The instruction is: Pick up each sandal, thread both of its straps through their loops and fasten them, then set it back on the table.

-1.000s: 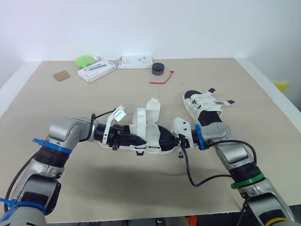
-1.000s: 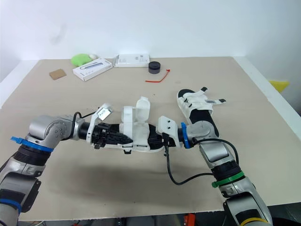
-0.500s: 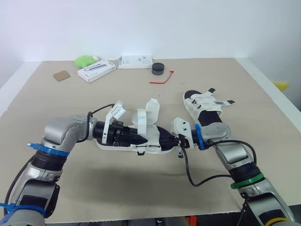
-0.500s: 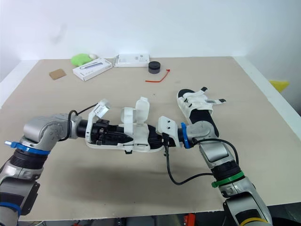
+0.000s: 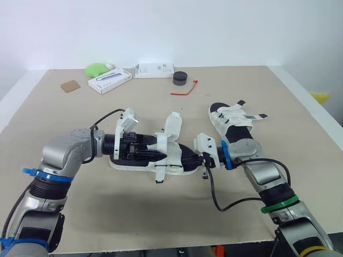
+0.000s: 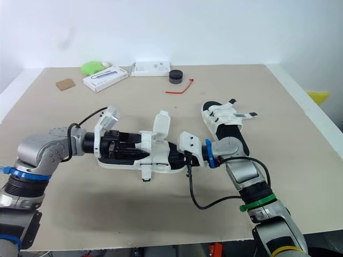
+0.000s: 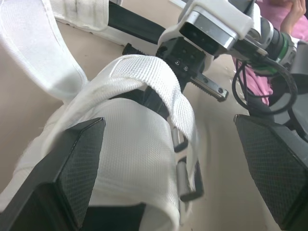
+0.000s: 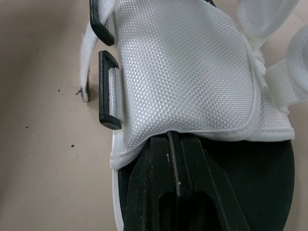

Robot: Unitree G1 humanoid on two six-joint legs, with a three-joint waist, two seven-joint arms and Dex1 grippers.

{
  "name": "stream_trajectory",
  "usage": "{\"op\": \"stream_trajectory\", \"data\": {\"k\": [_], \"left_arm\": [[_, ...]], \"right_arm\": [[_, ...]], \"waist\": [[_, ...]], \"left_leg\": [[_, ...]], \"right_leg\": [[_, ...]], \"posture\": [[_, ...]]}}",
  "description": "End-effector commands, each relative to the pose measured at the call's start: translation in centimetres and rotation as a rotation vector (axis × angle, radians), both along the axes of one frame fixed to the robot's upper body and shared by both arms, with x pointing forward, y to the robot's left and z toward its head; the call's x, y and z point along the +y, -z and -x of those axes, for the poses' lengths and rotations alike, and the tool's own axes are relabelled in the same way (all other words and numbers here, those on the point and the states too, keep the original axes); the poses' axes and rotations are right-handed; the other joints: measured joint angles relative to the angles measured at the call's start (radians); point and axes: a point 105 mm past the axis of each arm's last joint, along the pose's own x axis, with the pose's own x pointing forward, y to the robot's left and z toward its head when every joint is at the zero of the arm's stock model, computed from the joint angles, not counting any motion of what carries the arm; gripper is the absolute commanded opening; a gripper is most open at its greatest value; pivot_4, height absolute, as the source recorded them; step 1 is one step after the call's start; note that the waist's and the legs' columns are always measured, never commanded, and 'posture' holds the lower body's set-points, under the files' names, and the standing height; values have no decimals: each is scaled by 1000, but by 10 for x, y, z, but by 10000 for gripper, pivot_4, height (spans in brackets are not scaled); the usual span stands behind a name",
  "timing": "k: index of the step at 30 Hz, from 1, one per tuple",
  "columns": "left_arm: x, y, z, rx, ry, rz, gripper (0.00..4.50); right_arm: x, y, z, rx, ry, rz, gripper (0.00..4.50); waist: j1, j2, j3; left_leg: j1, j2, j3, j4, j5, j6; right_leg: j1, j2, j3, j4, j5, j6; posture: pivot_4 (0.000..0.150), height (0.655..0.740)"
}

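Observation:
A white sandal with a black footbed (image 5: pixel 170 159) lies lengthwise on the table between my two grippers. One wide strap flap (image 5: pixel 172 126) stands up, and another strap (image 7: pixel 159 77) arches over the front part. My left gripper (image 5: pixel 143 153) is at the heel end; its fingers (image 7: pixel 62 168) are spread wide on either side of the white upper, so it is open. My right gripper (image 5: pixel 203 159) is at the toe end. Its fingers (image 8: pixel 175 187) are shut together on the footbed, with the tips tucked under a white flap. The second sandal (image 5: pixel 231 120) lies behind my right arm.
At the far edge sit a green object (image 5: pixel 96 68), a white box (image 5: pixel 110 80), a white device (image 5: pixel 154 69) and a black puck (image 5: pixel 180 78). A red tie (image 5: pixel 185 90) and a brown card (image 5: pixel 70 85) are nearby. A person in pink (image 7: pixel 284 19) is beyond my right arm.
My left gripper has opened from shut and drawn back toward the heel end. The sandal has stayed about where it was, and its front strap now droops over the near side. The right gripper stayed put.

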Motion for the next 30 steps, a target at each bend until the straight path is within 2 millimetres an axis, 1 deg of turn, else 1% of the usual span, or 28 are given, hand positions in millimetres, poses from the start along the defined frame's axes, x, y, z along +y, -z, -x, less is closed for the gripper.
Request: {"op": "stream_trajectory", "data": {"k": [1, 3, 5, 6, 7, 8, 11, 12, 14, 21, 23, 25, 28, 30], "left_arm": [[-4, -12, -6, 1, -16, 51, 44114], [-7, -14, -6, 49, -14, 84, 44114], [-9, -20, -4, 154, 10, 153, 38933], [-9, -22, -2, 188, 17, 173, 35005], [-8, -22, -1, 206, 20, 178, 34073], [-7, -22, 0, 219, 22, 178, 27300], [-4, -18, 6, 235, 34, 150, 14599], [-3, -15, 8, 236, 39, 131, 9278], [-1, -10, 12, 239, 44, 105, 255], [0, 4, 17, 201, 24, 44, 255], [0, 9, 13, 153, -10, 28, 255], [1, 9, 7, 124, -41, 37, 255], [2, 3, -1, 101, -73, 65, 255], [2, -2, -3, 101, -79, 82, 255]], "right_arm": [[5, -6, 0, -30, -29, -1, 0], [5, -6, 1, -31, -30, -1, 0], [4, -5, 2, -31, -30, -1, 0], [4, -5, 2, -31, -30, 0, 0], [4, -5, 3, -31, -29, 0, 0], [3, -5, 3, -32, -29, 0, 0], [3, -5, 3, -32, -26, 1, 0], [3, -5, 3, -32, -26, 1, 0], [2, -5, 3, -32, -26, 1, 0], [3, -4, 5, -31, -30, 1, 0], [4, -4, 5, -30, -33, 0, 0], [4, -4, 5, -29, -34, 0, 0], [5, -4, 5, -28, -38, -1, 0], [6, -4, 5, -27, -41, 0, 0]], "waist": [[1, 0, 0], [0, 0, 0], [0, 0, 0], [-1, 0, 0], [-1, 0, 0], [-1, 0, 0], [-1, 0, 0], [-1, 0, 0], [-1, 0, 0], [0, 0, 0], [0, 0, 0], [1, 0, 0], [1, 0, 0], [0, 0, 0]], "left_leg": [[0, 0, 0, 0, 0, 0], [0, 0, 0, 0, 0, 0], [0, 0, 0, 0, 0, 0], [0, 0, 0, 0, 0, 0], [0, 0, 0, 0, 0, 0], [0, 0, 0, 0, 0, 0], [0, 0, 0, 0, 0, 0], [0, 0, 0, 0, 0, 0], [0, 0, 0, 0, 0, 0], [0, 1, 0, 0, 0, 0], [0, 1, 0, 0, 0, 0], [0, 1, 0, 0, 0, 0], [0, 0, 0, 0, 0, -1], [0, 0, 0, 0, 0, -1]], "right_leg": [[0, 0, 0, 0, 0, 0], [0, 0, 0, 0, 0, 0], [0, 0, 0, 0, 0, 0], [0, 0, 0, 0, 0, 0], [0, 0, 0, 0, 0, 0], [0, 0, 0, 0, 0, 0], [0, 0, 0, 0, 0, 0], [0, 0, 0, 0, 0, 0], [0, 0, 0, 0, 0, 0], [0, -1, 0, 0, 0, 0], [0, -1, 0, 0, 0, 0], [0, -1, 0, 0, 0, 0], [0, -1, 0, 0, 0, 0], [0, -1, 0, 0, 0, 0]], "posture": [[1500, 7400], [1500, 7400], [1500, 7400], [1500, 7400], [1500, 7400], [1500, 7400], [1500, 7400], [1500, 7400], [1500, 7400], [1500, 7400], [1500, 7400], [1500, 7400], [1500, 7400], [1500, 7400]]}}
